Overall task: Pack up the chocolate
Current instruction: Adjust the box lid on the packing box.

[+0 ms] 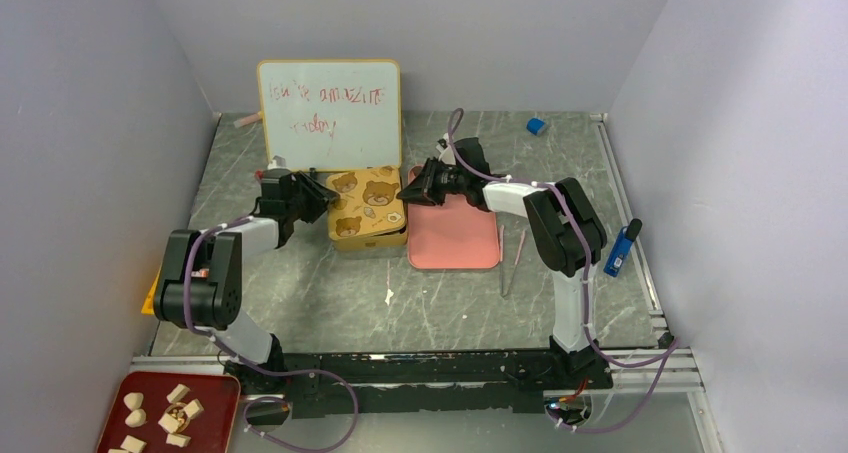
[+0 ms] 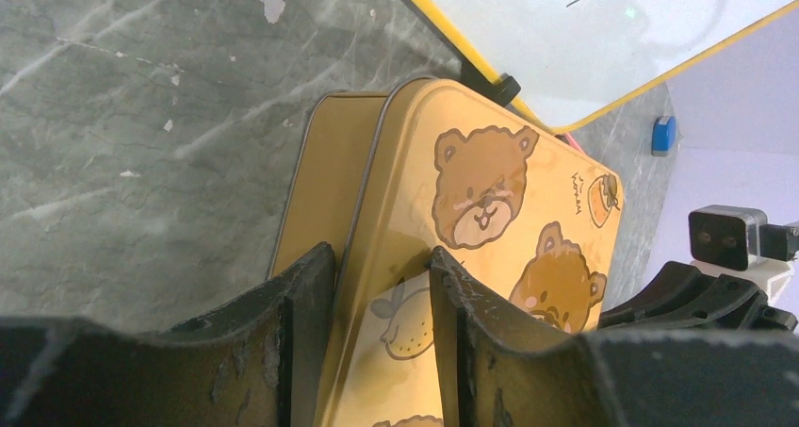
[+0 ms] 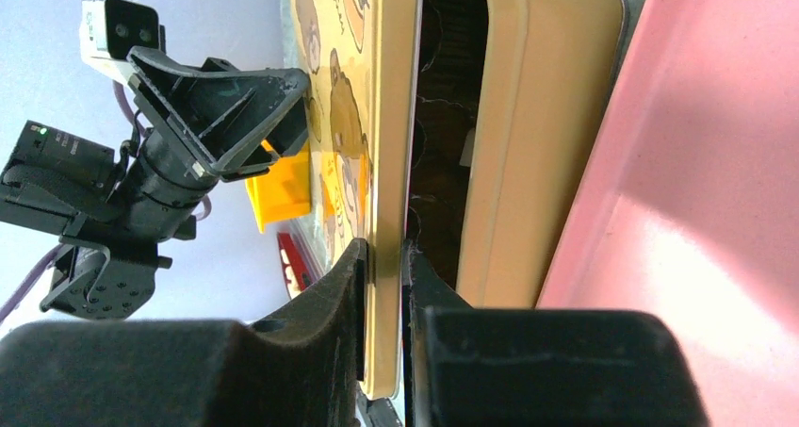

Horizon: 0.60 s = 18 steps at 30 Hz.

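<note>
We judge that closing the tin is the step in hand: the right gripper (image 3: 383, 257) pinches the lid (image 1: 366, 201) at its 3 o'clock edge, the left gripper (image 2: 382, 276) stands half spread astride the 9 o'clock edge (we cannot tell if it grips), and next the lid must be let go and pressed down onto the tin.

- Left arm (image 1: 205, 273) and right arm (image 1: 565, 228): blocky black joints, white links between.
- Lilac cable (image 1: 610, 358) looping along each arm.
- Fingers (image 2: 301, 300): black, flat-faced, scuffed.
- Wrist camera (image 2: 724, 239): small grey box, two dark lenses.
- Base rail (image 1: 420, 373): black.
</note>
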Motion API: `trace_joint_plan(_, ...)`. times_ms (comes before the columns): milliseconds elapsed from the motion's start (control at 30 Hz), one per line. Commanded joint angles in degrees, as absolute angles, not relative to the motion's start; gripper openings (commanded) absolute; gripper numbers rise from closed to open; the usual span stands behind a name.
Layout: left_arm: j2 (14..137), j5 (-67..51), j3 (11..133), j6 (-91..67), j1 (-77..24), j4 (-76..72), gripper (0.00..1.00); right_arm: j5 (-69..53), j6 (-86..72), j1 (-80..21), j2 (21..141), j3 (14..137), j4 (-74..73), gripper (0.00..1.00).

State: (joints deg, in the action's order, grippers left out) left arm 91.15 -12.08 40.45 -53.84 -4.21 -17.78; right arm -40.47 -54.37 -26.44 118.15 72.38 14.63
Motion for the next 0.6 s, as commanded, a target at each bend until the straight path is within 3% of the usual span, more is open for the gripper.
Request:
trace_joint_plan(0,92.2,-14.2,43.4,-54.8,-5.7,-21.5,0.46,-40.4,-52.5,-26.6,117.0,75.3,15.4,0.0)
trace_joint_plan(133,93.0,-14.4,44.0,-54.7,-5.8,-21.6,0.46,-40.0,-51.4,-26.7,117.1,76.0,14.1,0.02)
trace_joint_plan(333,94.0,-14.5,44.6,-54.5,-5.9,-21.6,0.46,-38.1,-49.0,-26.5,116.9,77.1,10.5,0.32)
trace_joint_plan(567,95.2,-15.0,45.3,-54.3,-6.0,-21.8,0.46,-36.1,-46.8,-26.2,116.8,78.1,7.1,0.42)
